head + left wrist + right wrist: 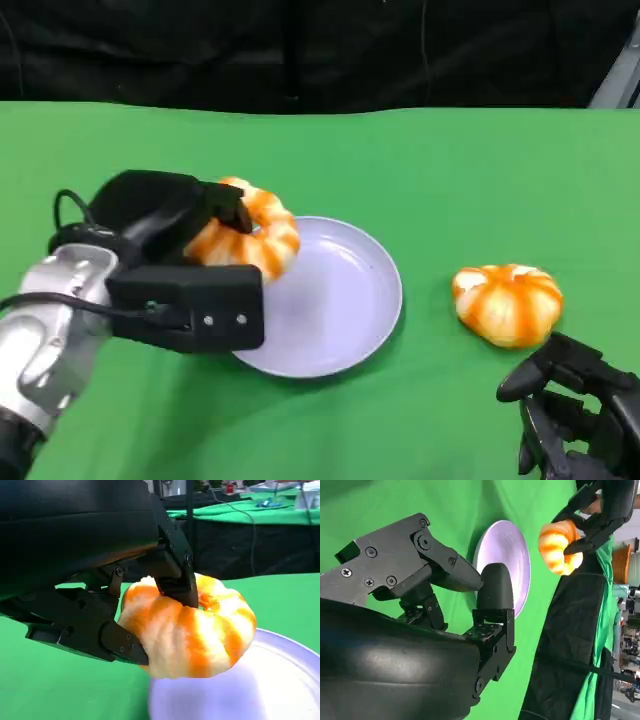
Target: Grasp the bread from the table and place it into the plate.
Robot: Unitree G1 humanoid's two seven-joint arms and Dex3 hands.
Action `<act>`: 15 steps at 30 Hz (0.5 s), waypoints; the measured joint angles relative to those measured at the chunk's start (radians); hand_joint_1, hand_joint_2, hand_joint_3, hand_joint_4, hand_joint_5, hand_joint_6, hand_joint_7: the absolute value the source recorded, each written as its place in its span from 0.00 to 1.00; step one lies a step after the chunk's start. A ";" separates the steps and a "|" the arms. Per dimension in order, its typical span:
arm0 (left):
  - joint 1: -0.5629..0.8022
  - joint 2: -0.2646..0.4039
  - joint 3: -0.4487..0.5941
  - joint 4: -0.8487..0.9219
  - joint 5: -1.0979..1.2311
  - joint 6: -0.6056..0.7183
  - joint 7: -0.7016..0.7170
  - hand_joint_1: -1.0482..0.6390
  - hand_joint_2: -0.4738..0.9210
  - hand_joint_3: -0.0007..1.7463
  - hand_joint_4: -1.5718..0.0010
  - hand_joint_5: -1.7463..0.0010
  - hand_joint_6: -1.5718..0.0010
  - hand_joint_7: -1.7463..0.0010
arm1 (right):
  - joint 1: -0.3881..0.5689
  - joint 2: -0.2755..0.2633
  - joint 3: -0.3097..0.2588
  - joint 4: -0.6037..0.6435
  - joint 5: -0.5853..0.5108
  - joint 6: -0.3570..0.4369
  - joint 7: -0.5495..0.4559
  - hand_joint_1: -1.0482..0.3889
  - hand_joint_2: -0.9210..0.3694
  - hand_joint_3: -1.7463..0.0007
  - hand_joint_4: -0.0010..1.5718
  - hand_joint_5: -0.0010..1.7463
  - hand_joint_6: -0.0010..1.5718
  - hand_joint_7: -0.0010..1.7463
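Note:
My left hand [170,250] grips an orange-and-white striped bread [250,235] and holds it over the left rim of the lavender plate [340,310]. In the left wrist view the black fingers [170,575] clamp the bread [190,630] from both sides, just above the plate's edge [285,680]. A second striped bread [508,303] lies on the green table to the right of the plate. My right hand [575,410] sits low near the front right, a little in front of that bread, with nothing in it. The right wrist view shows its fingers [492,587] apart, with the plate [505,555] and the held bread [559,547] beyond.
The green table [450,170] runs back to a black curtain [300,50]. The plate's right half is bare. Open green cloth lies between the plate and the second bread and along the front edge.

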 measured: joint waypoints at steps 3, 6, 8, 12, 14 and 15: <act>0.017 -0.015 -0.015 -0.006 0.007 0.000 0.000 0.58 1.00 0.03 0.55 0.05 0.44 0.52 | 0.001 0.000 0.000 0.000 0.000 0.000 0.000 0.66 0.17 0.43 0.47 1.00 0.40 0.93; 0.026 -0.032 -0.035 -0.017 0.019 0.001 -0.002 0.57 1.00 0.07 0.56 0.01 0.51 0.34 | 0.001 0.000 0.000 0.000 0.000 0.000 0.000 0.66 0.17 0.44 0.47 1.00 0.40 0.93; 0.027 -0.040 -0.039 -0.022 0.023 0.005 -0.005 0.57 1.00 0.07 0.57 0.00 0.55 0.26 | 0.003 0.000 0.000 -0.001 0.000 0.000 0.000 0.67 0.17 0.44 0.47 1.00 0.40 0.93; 0.027 -0.047 -0.047 -0.029 0.032 0.010 -0.012 0.56 1.00 0.06 0.58 0.00 0.65 0.10 | 0.005 0.000 0.000 -0.001 0.000 0.000 0.000 0.67 0.17 0.44 0.47 1.00 0.40 0.93; 0.027 -0.055 -0.060 -0.029 0.045 0.010 -0.012 0.56 1.00 0.06 0.59 0.00 0.67 0.06 | 0.006 0.000 0.000 0.000 0.000 -0.002 0.000 0.67 0.17 0.44 0.47 1.00 0.40 0.93; 0.027 -0.062 -0.066 -0.029 0.048 0.008 -0.011 0.57 1.00 0.09 0.59 0.00 0.69 0.02 | 0.006 0.000 0.001 0.000 -0.001 -0.004 0.001 0.67 0.17 0.44 0.47 1.00 0.40 0.93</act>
